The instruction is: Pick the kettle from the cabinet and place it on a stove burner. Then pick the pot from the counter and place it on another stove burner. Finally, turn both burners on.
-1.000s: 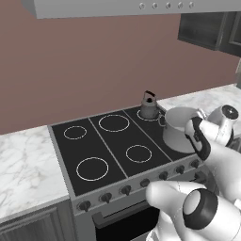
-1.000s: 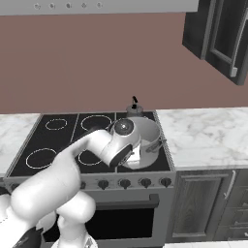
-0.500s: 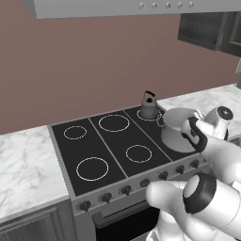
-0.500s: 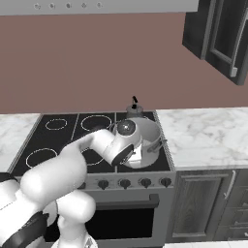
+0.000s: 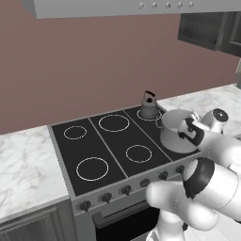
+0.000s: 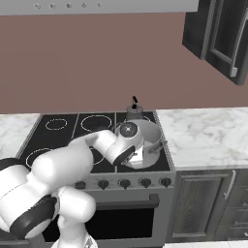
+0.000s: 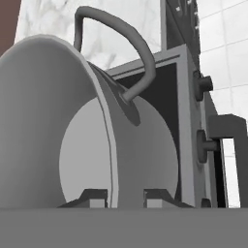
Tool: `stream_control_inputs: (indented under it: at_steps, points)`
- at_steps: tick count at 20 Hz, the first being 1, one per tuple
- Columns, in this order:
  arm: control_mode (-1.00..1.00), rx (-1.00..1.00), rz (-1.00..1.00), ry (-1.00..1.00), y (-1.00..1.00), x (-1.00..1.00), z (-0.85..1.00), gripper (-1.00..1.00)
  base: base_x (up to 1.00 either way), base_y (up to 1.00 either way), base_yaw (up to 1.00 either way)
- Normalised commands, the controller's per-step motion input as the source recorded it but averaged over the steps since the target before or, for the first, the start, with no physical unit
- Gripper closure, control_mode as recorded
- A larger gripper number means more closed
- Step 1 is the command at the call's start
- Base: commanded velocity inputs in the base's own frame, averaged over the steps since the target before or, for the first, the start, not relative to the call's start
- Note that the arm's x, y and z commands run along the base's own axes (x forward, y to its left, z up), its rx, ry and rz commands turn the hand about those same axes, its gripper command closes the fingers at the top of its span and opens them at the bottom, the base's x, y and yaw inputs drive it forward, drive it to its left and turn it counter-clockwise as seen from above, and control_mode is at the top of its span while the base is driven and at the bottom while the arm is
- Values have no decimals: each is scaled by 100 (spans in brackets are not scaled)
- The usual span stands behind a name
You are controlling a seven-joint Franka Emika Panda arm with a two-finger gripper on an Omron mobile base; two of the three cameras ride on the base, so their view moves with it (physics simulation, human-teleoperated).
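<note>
The pot (image 5: 175, 129) (image 6: 150, 138) (image 7: 53, 121), a wide grey steel cylinder with loop handles, is over the front right of the black cooktop (image 5: 113, 146) (image 6: 63, 140). My gripper (image 5: 188, 132) (image 7: 125, 196) is shut on its near wall, one fingertip inside and one outside. Whether the pot rests on the glass I cannot tell. The small kettle (image 5: 149, 107) (image 6: 134, 110) with the black arched handle stands on the back right burner, just behind the pot. The cabinet (image 5: 207, 28) (image 6: 218, 34) hangs at the upper right, its door (image 6: 232, 43) closed.
Dark knobs (image 5: 126, 189) (image 6: 125, 183) line the stove's front edge. White marble counter (image 5: 23, 160) (image 6: 203, 131) runs on both sides of the stove. Four burner rings on the left and middle (image 5: 92, 168) are bare. A range hood (image 5: 117, 7) hangs overhead.
My hand has shifted slightly left with the pot, a little further over the cooktop. The kettle has not moved.
</note>
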Motion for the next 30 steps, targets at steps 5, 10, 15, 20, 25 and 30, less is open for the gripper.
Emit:
stream_control_inputs:
  at_steps: [5,10,15,20,25,30]
  points:
    - [-100,0,0,0,-5,18,-16,100,0,0,0]
    - [-100,0,0,0,-5,20,-15,100,0,0,0]
    - [-100,0,-1,-1,-8,21,-14,100,0,0,0]
    - [-100,0,-1,-2,-7,7,-16,100,0,0,0]
    - [-100,0,0,-3,-1,0,-8,-100,0,0,0]
    - [-100,0,0,-3,0,0,0,-100,0,0,0]
